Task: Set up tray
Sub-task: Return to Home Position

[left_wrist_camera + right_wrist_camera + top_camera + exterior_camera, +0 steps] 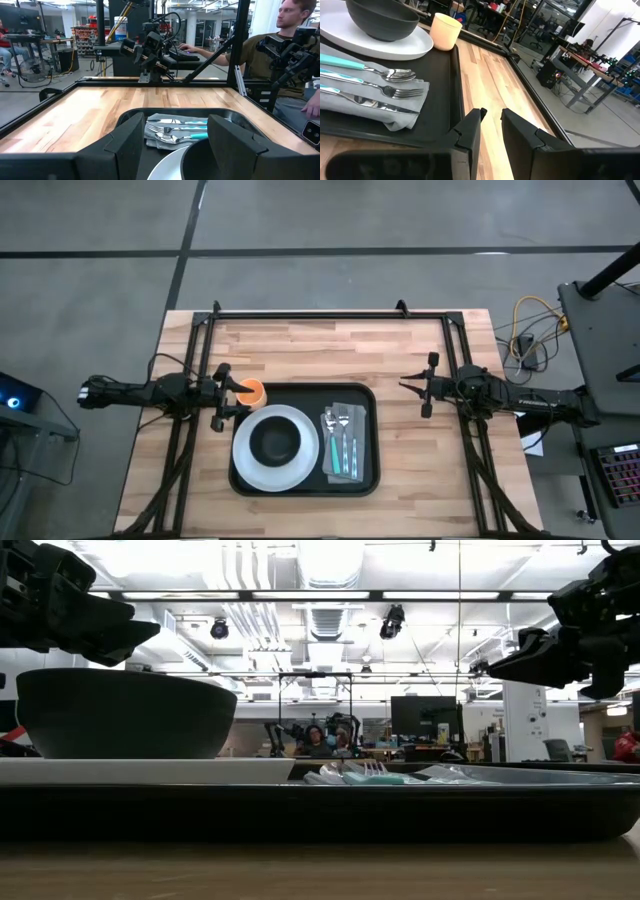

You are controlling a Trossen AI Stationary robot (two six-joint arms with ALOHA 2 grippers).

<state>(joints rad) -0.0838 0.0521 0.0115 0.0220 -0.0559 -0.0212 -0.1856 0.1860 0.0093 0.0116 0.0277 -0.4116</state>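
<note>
The black tray lies in the middle of the wooden table. On its left half a white plate carries a black bowl. On its right half a grey napkin holds a fork, a spoon and a knife with teal handles. An orange cup stands at the tray's far left corner. My left gripper hovers open and level above that corner, higher than the bowl, with nothing between its fingers. My right gripper hovers right of the tray, a narrow gap between its fingers, holding nothing.
A black metal frame runs along the table's far edge and down both sides. Bare wood lies right of the tray and along the far side. A person sits beyond the table's right edge. Cables lie off the table at the right.
</note>
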